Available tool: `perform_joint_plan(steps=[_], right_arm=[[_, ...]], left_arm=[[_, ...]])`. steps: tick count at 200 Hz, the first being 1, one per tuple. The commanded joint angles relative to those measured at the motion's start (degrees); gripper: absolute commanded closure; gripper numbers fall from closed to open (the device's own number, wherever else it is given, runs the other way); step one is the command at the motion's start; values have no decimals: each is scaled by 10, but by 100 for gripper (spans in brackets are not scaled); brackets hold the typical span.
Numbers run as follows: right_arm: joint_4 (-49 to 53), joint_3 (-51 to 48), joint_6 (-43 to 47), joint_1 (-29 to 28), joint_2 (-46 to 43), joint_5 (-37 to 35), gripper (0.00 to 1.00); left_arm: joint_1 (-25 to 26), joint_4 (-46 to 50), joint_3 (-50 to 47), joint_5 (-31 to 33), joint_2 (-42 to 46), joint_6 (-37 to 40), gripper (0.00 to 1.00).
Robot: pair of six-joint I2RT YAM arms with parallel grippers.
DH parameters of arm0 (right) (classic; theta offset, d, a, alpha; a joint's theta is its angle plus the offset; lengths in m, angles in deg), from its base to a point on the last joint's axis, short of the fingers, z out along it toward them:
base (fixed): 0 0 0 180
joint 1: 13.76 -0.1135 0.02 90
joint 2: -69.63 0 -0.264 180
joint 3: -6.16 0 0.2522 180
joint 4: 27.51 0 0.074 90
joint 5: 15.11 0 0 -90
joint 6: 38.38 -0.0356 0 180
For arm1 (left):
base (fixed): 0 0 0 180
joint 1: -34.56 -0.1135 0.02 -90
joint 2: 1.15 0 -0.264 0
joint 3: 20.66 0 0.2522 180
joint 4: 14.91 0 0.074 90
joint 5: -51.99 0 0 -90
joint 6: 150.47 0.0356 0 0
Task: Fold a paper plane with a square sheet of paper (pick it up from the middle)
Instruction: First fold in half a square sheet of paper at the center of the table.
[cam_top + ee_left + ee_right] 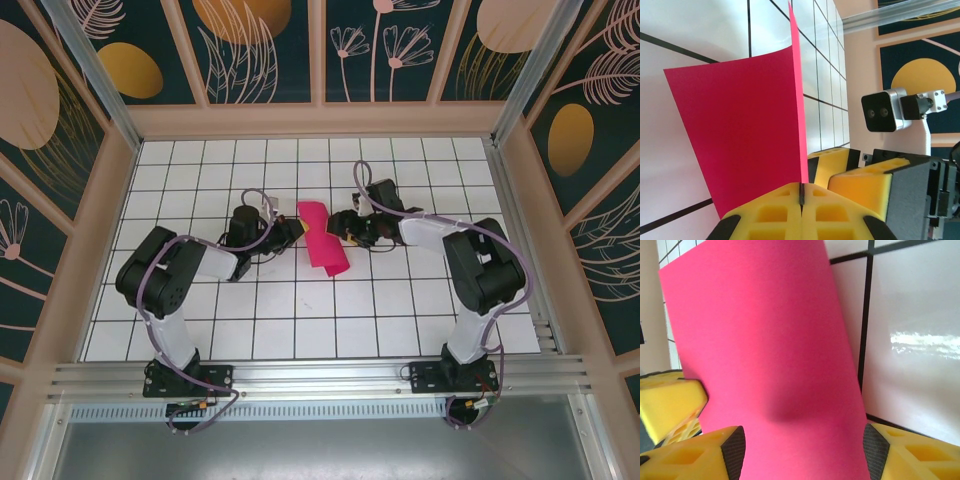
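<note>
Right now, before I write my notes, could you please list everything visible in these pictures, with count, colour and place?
sheet of paper: one, magenta-pink, bent over, mid-table between the two grippers
table: one, white tiles with black grid lines, under everything
wall panels: several, dark teal with gold and pink plant drawings, around the table
rail: one, silver metal, along the near edge
arms: two, black and white, bolted at the near edge
left gripper: one, yellow fingers, shut on the paper's edge
right gripper: one, yellow fingers, open, paper in front of its jaws
</note>
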Motion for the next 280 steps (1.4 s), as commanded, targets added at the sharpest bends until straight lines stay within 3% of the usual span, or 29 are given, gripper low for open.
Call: perform_joint_plan(steps=[1, 66, 160, 225, 280], right_arm=[[12, -29, 3, -1, -24, 15, 34], [29, -48, 58, 13, -62, -37, 32], [68, 27, 113, -6, 26, -42, 35], [92, 41, 127, -9, 54, -62, 49], [113, 42, 144, -11, 70, -102, 58]], left_arm=[[12, 0, 20, 5, -16, 8, 100], [39, 55, 50, 38, -46, 37, 100], [44, 84, 62, 56, -64, 39, 100], [44, 90, 68, 52, -73, 35, 100], [43, 176, 77, 100, -25, 74, 67]])
